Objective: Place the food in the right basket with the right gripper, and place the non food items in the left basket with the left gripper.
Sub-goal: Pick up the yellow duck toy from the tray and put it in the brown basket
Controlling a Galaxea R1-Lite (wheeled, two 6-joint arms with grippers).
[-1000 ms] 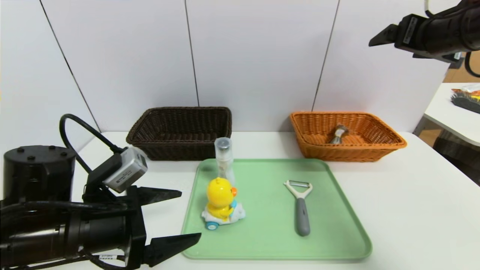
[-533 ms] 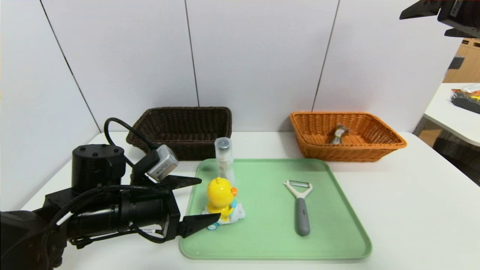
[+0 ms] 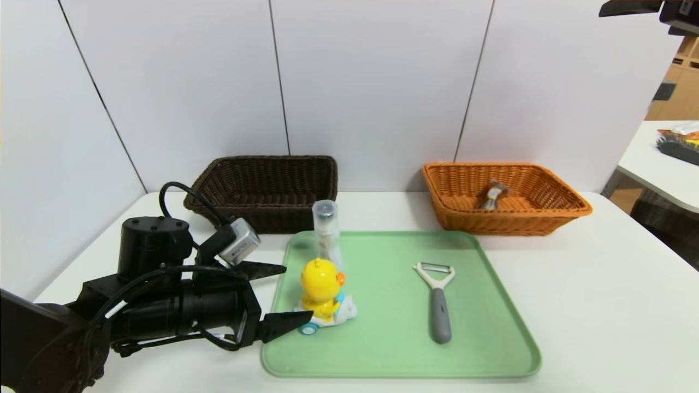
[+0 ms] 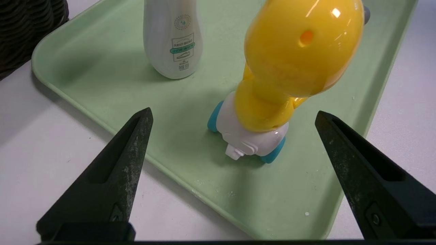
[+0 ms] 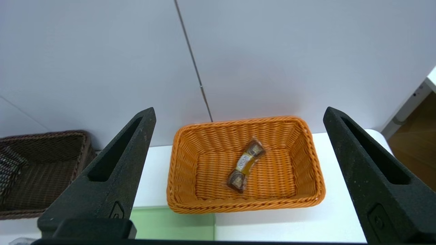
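The yellow duck toy [image 3: 321,295] on its white-blue car stands on the green tray [image 3: 491,349], with the clear grey-capped bottle [image 3: 326,232] upright just behind it. The peeler [image 3: 438,300] lies flat at mid-tray. My left gripper [image 3: 297,292] is open at the tray's left edge. In the left wrist view the gripper [image 4: 233,112] has its tips level with the rear of the duck [image 4: 299,51], one on each side and apart from it, short of the bottle [image 4: 173,37]. The wrapped food [image 5: 246,165] lies in the orange basket [image 5: 245,206]. My right gripper [image 5: 239,109] hangs open high above.
The dark brown basket [image 3: 262,218] sits behind the tray's left corner and the orange basket [image 3: 568,210] behind its right corner, both against the white wall. A second table [image 3: 677,164] with clutter stands at the far right. Bare white tabletop lies right of the tray.
My left arm has pushed forward to the tray's edge, bringing its open fingers up to the duck. The right arm has risen toward the upper right corner of the head view.
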